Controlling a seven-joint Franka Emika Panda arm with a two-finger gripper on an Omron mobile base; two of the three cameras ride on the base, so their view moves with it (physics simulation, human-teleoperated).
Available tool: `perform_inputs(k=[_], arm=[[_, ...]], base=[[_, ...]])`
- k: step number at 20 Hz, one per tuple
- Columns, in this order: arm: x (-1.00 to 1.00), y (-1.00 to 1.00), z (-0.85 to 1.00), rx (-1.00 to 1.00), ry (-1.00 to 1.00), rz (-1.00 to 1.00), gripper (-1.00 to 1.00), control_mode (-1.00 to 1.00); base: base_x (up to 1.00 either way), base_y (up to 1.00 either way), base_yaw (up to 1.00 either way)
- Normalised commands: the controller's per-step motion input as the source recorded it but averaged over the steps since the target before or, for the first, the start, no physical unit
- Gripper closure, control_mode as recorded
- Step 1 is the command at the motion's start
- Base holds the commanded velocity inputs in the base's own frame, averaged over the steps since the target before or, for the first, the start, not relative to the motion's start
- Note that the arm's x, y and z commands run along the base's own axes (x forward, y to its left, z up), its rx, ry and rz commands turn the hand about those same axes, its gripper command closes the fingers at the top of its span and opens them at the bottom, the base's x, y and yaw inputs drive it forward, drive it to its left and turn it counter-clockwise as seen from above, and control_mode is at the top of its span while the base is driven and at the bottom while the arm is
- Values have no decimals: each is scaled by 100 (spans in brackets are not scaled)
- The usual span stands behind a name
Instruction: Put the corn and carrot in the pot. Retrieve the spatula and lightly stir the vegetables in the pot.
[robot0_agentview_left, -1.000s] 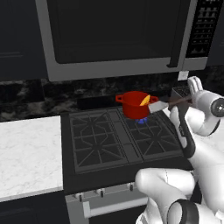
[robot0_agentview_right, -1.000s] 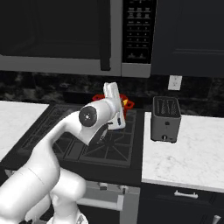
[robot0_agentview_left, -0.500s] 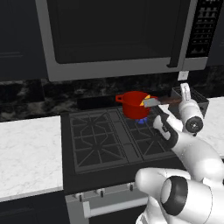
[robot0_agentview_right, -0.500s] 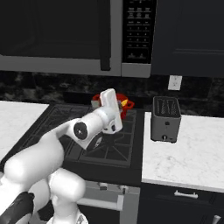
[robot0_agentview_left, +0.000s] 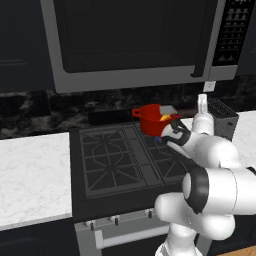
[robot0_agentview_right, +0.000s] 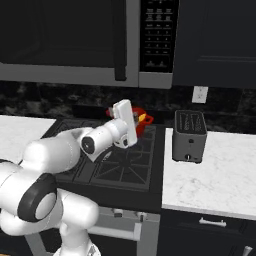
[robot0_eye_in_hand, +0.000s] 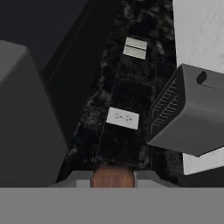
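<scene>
Two broad white counters flank the scene: the left counter (robot0_agentview_left: 30, 175) runs up to the stove's left edge, and the right counter (robot0_agentview_right: 220, 170) starts just past its right edge. Above hangs the microwave (robot0_agentview_left: 135, 40), leaving open room between its underside and the burners. The black stove (robot0_agentview_left: 120, 160) has its front and left grates bare. The toaster (robot0_agentview_right: 189, 135) stands on the right counter near the stove edge, well apart from the counter's front lip; in the hand view it sits at the right (robot0_eye_in_hand: 188, 113), with a wall outlet (robot0_eye_in_hand: 123, 117) on the dark backsplash beside it.

The pot (robot0_agentview_left: 151, 118) sits at the back right of the stove, near the backsplash, with small yellow-orange vegetables (robot0_agentview_right: 142, 119) showing at its rim. The gripper (robot0_agentview_left: 172, 131) hangs just beside the pot's right side, jaws narrow and clamped on the spatula (robot0_eye_in_hand: 113, 176), whose reddish-brown end shows between the fingertips. In the left base view a dark shaft seems to reach over the pot's rim, though the picture is too coarse to be sure.
</scene>
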Motion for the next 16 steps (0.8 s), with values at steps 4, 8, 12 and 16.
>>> perform_inputs(k=[4,8,12,16], arm=[[45,11,-11,0,-1,-12,100,-100],[38,29,-16,-7,0,-12,100,-100],[27,41,-37,-14,0,-9,100,-100],[45,22,-22,-15,-3,-7,100,-100]], base=[[0,0,0],[0,0,0],[0,0,0],[0,0,0]])
